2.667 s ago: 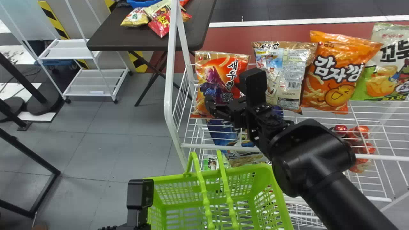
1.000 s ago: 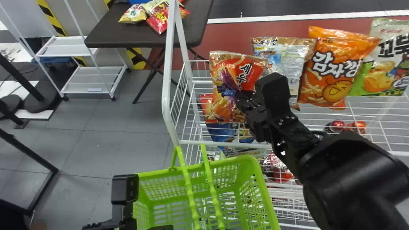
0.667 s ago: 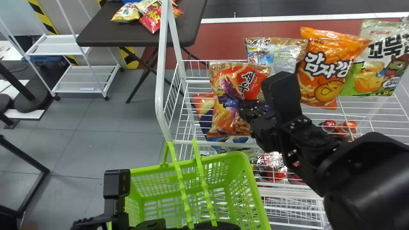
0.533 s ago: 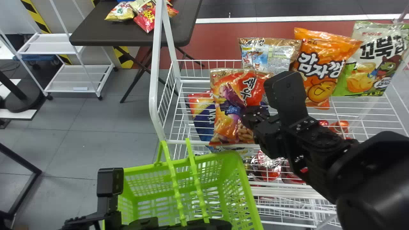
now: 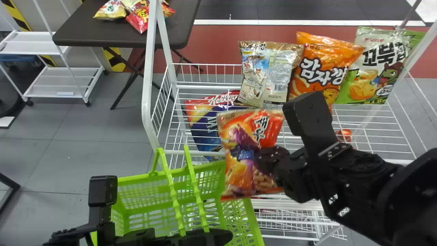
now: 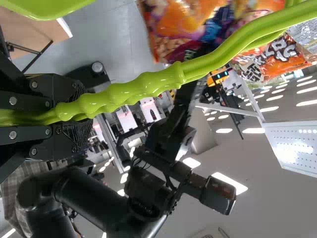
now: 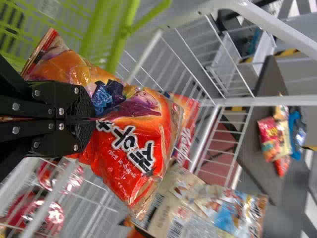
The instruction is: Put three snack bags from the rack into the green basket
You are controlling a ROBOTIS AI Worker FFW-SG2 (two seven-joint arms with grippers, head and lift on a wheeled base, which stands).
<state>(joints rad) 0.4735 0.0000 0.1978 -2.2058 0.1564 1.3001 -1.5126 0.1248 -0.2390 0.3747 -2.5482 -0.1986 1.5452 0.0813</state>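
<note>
The biggest thing before you is the white wire rack (image 5: 146, 92), running from the middle of the head view over to the right. Beyond it at the left stands the dark folding table (image 5: 119, 34), with small snack packets (image 5: 111, 10) lying at its far side, and left of that is a white shelf trolley (image 5: 65, 82). Nearer you, just in front of the rack's left part, sits the green basket (image 5: 135, 179). Next in size come three bags standing side by side on the rack's upper shelf: from left to right, a brown-and-silver bag (image 5: 268, 73) with its printed back toward you, an orange bag (image 5: 321, 68) partly behind it, and a green-and-white bag (image 5: 370, 78). A blue-and-red bag (image 5: 205, 133) shows lower down through the wires at the rack's left. Your red-orange snack bag (image 5: 244, 160) is off the shelf, hanging nearly upright at the rack's front edge; in the head view its lower part overlaps the basket's far right corner, though you can't tell from this how far over the basket it is. Your right gripper (image 5: 269, 159) has it pinched near the middle from the side, the fingers (image 7: 81, 134) closed together with only the wrapper between them. Your left gripper (image 5: 191, 237), low in the head view, is closed around the two green handles (image 5: 174, 201), which lie together between its fingers in the left wrist view.
</note>
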